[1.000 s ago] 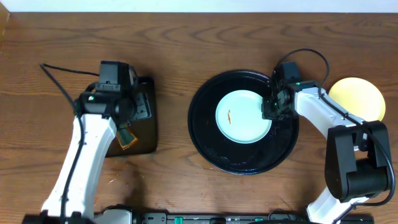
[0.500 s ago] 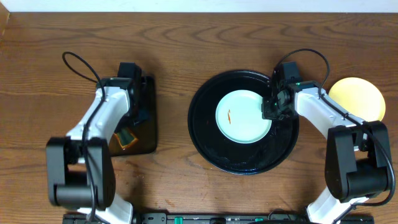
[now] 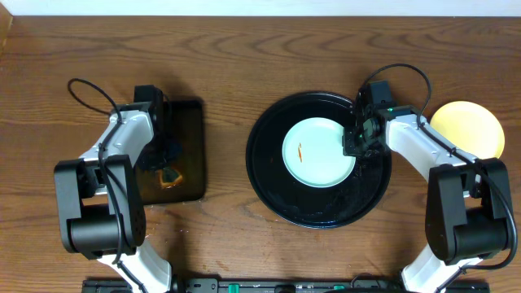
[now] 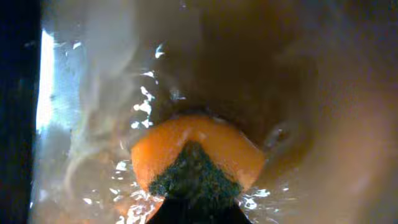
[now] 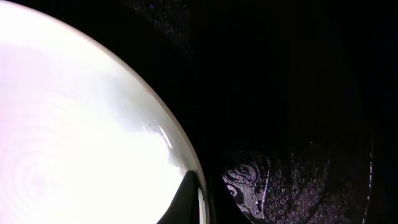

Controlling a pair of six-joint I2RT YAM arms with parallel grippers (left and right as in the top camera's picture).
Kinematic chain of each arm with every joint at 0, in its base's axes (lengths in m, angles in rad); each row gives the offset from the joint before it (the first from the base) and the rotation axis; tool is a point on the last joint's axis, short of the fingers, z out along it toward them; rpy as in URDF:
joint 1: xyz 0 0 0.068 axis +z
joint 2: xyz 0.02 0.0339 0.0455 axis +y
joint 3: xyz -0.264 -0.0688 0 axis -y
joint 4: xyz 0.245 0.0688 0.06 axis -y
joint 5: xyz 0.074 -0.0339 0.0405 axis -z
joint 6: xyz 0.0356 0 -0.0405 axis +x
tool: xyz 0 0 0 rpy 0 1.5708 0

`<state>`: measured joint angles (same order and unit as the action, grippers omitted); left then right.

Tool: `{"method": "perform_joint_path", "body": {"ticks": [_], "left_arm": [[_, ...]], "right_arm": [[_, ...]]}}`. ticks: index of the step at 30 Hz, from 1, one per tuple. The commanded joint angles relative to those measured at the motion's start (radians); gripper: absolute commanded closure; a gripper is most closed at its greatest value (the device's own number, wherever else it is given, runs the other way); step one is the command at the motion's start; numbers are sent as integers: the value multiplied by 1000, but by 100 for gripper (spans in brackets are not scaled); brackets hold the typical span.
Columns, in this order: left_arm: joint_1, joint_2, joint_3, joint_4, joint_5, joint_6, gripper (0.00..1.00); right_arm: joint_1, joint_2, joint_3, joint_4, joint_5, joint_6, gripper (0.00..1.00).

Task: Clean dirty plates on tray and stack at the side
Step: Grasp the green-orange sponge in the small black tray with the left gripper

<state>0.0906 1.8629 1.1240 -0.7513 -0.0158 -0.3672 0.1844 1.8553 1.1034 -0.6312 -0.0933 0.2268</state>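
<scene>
Right end effector (image 3: 356, 140) stands at the right edge of the mint-green plate (image 3: 319, 152). In the right wrist view its fingers (image 5: 185, 198) straddle the rim, one above and one below, closed on it. The plate sits in the middle of the round black tray (image 3: 309, 207), with a ring of bare tray floor all round it and a small orange smear (image 3: 300, 151) left of its centre.

The yellow plate (image 3: 468, 122) lies on the counter (image 3: 244, 65) just beside the tray's right rim, partly covered by the right arm.

Left end effector (image 3: 163, 153) hangs low over the rectangular black tray (image 3: 189, 130), just above the orange sponge (image 3: 168, 176). It is almost closed.

Open counter runs between the two trays and along the far edge.
</scene>
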Motion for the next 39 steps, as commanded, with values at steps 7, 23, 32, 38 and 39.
{"method": "perform_joint_path", "body": {"ticks": [7, 23, 32, 38, 39], "left_arm": [[-2, -108, 13, -27, 110, 137, 45], [-4, -101, -154, 19, 122, 51, 92], [-4, -115, -77, -29, 124, 100, 69], [-4, -125, -47, -36, 95, 105, 41], [-4, -124, -47, -35, 80, 105, 41]], "right_arm": [[6, 37, -34, 11, 18, 27, 99], [6, 37, -34, 11, 18, 27, 99], [6, 37, -34, 12, 18, 27, 99], [6, 37, -34, 11, 18, 27, 99], [6, 37, -34, 11, 18, 27, 99]]}}
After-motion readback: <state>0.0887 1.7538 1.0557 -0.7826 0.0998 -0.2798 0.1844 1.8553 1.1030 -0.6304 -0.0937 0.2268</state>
